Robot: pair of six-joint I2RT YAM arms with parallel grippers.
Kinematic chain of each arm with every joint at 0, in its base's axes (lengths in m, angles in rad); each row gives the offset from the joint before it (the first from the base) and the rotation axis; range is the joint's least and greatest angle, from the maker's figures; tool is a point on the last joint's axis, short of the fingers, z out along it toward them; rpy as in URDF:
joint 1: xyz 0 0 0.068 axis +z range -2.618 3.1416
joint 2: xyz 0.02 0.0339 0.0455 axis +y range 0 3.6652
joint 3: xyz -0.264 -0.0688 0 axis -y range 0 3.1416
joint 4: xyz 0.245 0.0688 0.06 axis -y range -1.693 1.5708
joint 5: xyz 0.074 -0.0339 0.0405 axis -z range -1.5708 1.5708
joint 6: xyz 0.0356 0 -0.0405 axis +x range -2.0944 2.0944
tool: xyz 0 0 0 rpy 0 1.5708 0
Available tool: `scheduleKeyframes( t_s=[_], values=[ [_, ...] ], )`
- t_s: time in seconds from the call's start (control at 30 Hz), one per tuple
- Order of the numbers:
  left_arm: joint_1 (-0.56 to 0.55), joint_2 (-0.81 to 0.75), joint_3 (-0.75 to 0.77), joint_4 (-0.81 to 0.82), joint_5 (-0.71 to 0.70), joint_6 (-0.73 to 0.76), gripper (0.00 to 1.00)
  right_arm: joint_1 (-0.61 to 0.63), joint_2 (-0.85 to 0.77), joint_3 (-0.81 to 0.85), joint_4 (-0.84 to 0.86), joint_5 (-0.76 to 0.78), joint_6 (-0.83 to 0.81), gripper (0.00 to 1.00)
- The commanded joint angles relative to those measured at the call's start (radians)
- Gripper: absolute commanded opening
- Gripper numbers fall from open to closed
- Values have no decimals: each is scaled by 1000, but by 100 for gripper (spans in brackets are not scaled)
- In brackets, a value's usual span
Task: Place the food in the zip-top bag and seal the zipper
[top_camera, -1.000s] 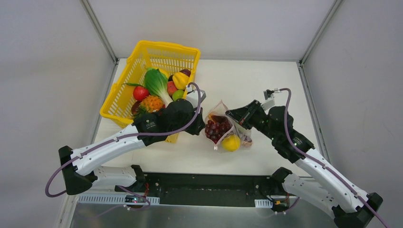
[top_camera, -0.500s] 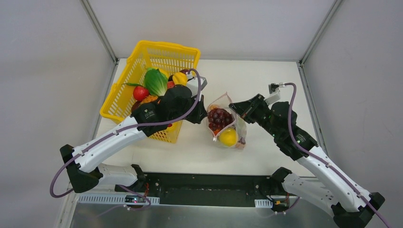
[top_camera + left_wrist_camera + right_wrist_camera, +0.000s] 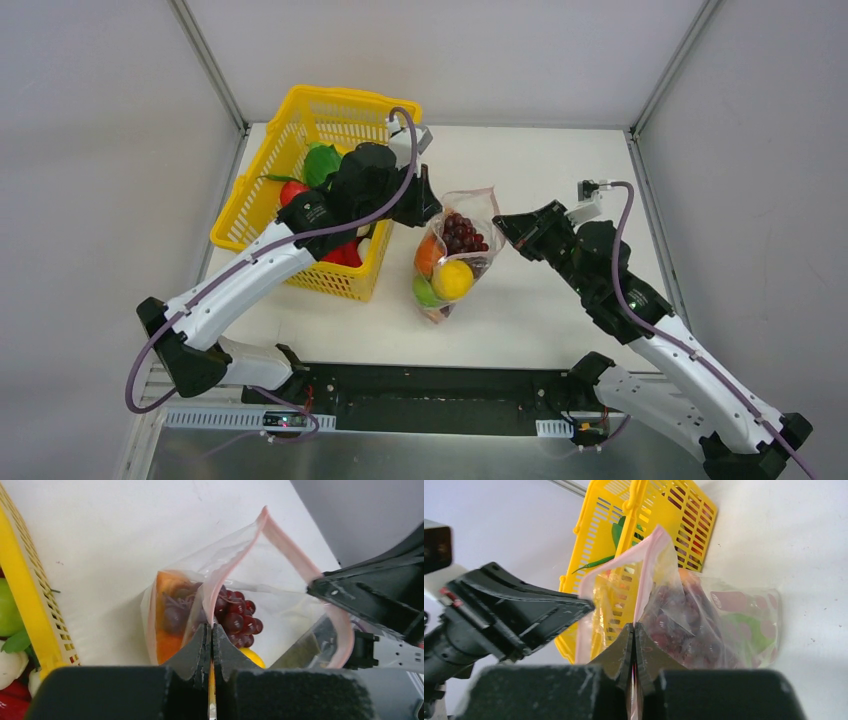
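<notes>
**Two robot arms hold a bag of toy produce open between them.** A clear, crinkly plastic zip-top bag [image 3: 455, 258] hangs over a white table [image 3: 560, 160]. The left gripper [image 3: 210, 630] has its fingers pressed together on the bag's thin pink-red zipper strip [image 3: 292, 555] at one end of the mouth. The right gripper [image 3: 634, 629] faces it and pinches the same strip at the other end. Between the two sets of fingertips the mouth gapes in a loop, unsealed.

A bunch of purple plastic grapes [image 3: 235, 620] sits inside the bag, just beyond the left fingertips. An orange toy fruit [image 3: 167, 625] lies to that gripper's left. Lower in the bag are a yellow toy lemon [image 3: 452, 279] and a green toy apple [image 3: 426, 293]. Whether the bag's bottom rests on the table cannot be told.

A yellow plastic mesh basket [image 3: 345, 97] stands close on the left gripper's outer side, with leafy toy greens [image 3: 320, 162] and other red and green pieces inside.
</notes>
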Motion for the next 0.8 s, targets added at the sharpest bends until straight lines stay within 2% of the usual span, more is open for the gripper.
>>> scheduleKeyframes(
  t_s=[0.0, 0.23, 0.33, 0.47, 0.6, 0.77],
  values=[
    [16, -35, -106, 171, 72, -53, 0, -1, -2, 18, 47, 28, -18, 2],
    [16, -71, -112, 114, 65, -38, 1, -1, 1, 22, 49, -14, 4, 2],
    [16, -109, -160, 121, 40, -41, 16, -1, -1, 2, 56, -18, 21, 2],
    [28, -146, -169, 93, 14, -15, 51, -1, 0, 7, 45, -3, 20, 2],
    [45, -170, -140, 38, 9, 25, 70, 0, 20, 39, 17, 6, 2, 2],
    [50, -213, -118, -33, -22, 68, 88, -1, 23, 38, 16, 8, 0, 2]
  ],
)
